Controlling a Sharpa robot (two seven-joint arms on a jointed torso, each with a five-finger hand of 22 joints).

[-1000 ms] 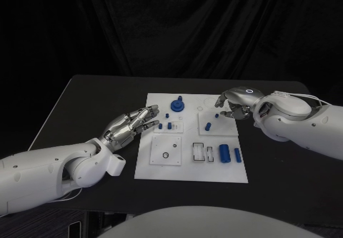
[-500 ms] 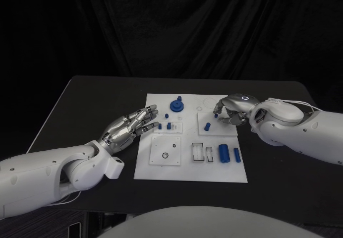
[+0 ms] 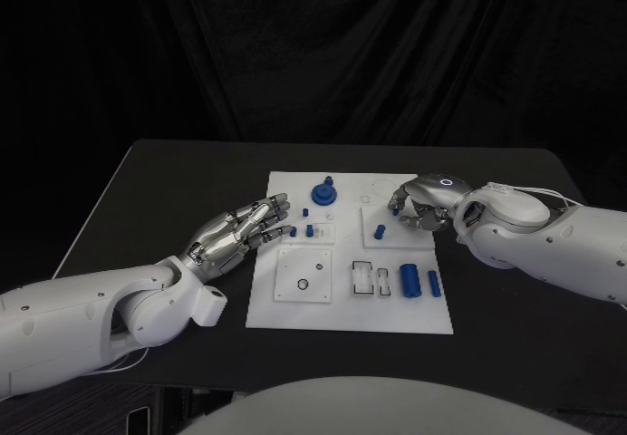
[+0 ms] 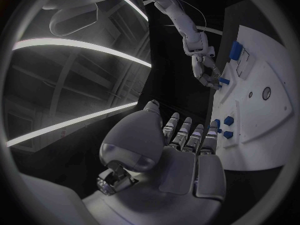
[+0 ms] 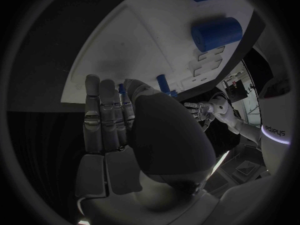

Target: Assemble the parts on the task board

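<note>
Black table against a dark curtain

A black table [image 3: 170, 181] stands with a black curtain [image 3: 313, 63] hanging in folds behind its far edge.

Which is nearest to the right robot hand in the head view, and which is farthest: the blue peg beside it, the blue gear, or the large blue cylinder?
From the right robot hand:
1. Blue peg, just below its fingertips, on the board's upper right part.
2. Blue gear, across the board, near its far edge.
3. Large blue cylinder, in the lower right part, toward the robot.
Gear and cylinder are nearly equal; this order is uncertain.

Two glossy white rounded arms, silver segmented left robot hand [image 3: 238, 232], right robot hand [image 3: 420, 204], thin white cable
</note>
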